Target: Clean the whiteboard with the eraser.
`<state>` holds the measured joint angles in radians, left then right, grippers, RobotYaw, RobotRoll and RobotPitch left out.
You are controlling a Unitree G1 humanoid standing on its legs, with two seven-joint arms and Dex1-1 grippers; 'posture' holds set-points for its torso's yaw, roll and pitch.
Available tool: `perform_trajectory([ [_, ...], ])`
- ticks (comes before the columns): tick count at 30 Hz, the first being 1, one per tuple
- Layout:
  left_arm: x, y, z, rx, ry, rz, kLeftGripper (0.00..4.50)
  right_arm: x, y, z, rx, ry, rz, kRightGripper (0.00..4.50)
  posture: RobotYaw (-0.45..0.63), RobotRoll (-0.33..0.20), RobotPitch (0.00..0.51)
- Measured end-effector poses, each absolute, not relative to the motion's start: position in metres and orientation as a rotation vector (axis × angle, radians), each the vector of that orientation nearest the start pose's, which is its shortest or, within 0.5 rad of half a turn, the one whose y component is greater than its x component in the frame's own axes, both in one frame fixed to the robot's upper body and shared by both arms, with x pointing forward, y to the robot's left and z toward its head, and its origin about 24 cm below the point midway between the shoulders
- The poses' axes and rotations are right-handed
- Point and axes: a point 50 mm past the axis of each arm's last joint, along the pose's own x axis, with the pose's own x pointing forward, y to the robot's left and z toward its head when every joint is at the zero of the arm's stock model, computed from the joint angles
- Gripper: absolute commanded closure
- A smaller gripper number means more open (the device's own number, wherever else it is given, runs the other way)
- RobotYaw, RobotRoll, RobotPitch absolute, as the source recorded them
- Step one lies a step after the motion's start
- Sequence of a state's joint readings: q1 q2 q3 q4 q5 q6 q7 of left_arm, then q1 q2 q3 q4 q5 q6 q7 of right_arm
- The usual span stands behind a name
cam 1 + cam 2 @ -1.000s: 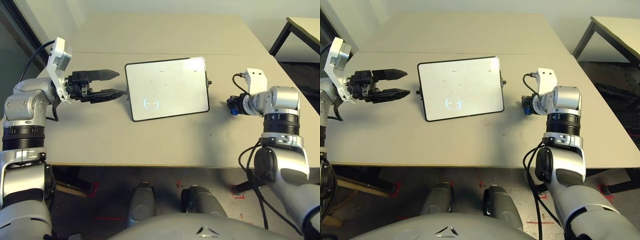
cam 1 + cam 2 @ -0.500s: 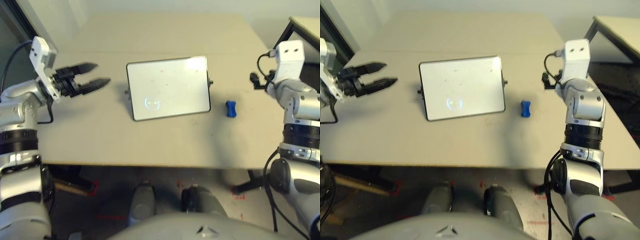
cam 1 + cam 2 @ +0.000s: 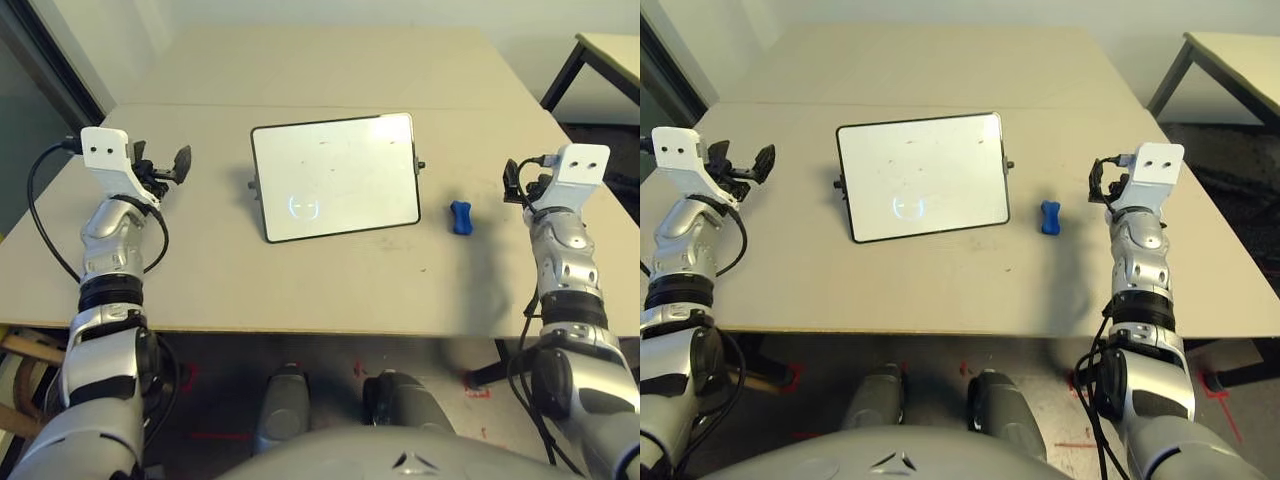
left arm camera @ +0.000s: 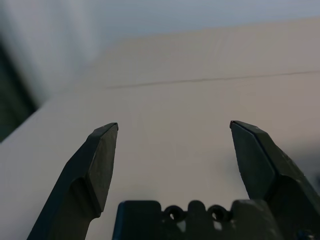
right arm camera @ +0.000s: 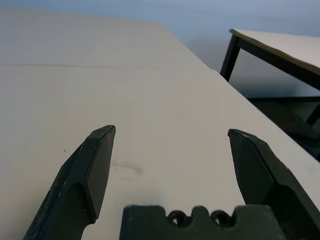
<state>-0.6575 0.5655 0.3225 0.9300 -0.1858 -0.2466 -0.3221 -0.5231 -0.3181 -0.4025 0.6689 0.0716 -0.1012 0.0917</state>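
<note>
The whiteboard (image 3: 335, 175) lies in the middle of the table, black-framed, its white face carrying only faint specks and a light's reflection. The blue eraser (image 3: 460, 217) rests free on the table just right of the board's lower right corner. My left gripper (image 4: 172, 125) is open and holds nothing; it hovers at the table's left side (image 3: 168, 166), well left of the board. My right gripper (image 5: 170, 130) is also open with nothing in it, raised at the table's right side (image 3: 517, 181), a short way right of the eraser. Both point toward the far end of the table.
A seam (image 3: 300, 105) runs across the tan tabletop behind the board. A second table with black legs (image 3: 600, 50) stands at the far right, beyond a gap. The table's front edge (image 3: 320, 330) lies close to my body.
My right gripper opened, left the eraser on the table and rose to the right. My left gripper drew away from the board's left edge and swung to point away from me.
</note>
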Motion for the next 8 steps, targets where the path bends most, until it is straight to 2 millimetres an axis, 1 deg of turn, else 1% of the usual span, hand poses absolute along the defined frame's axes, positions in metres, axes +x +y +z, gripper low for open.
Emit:
perform_trajectory([
  [3, 0.3419, 0.3279, 0.1231, 0.134, -0.132, 0.194, 0.0, 0.3333, -0.2834, 0.0827, -0.012, -0.055, -0.289, 0.02, 0.26, 0.0, 0.016],
  [4, 0.3425, 0.3273, 0.1225, 0.128, -0.134, 0.202, 0.0, 0.3335, -0.2833, 0.0836, -0.009, -0.062, -0.291, 0.02, 0.24, 0.0, 0.019],
  [8, 0.3433, 0.3261, 0.1174, 0.106, -0.125, 0.221, 0.0, 0.3334, -0.2837, 0.085, 0.002, -0.077, -0.303, 0.02, 0.24, 0.0, 0.02],
])
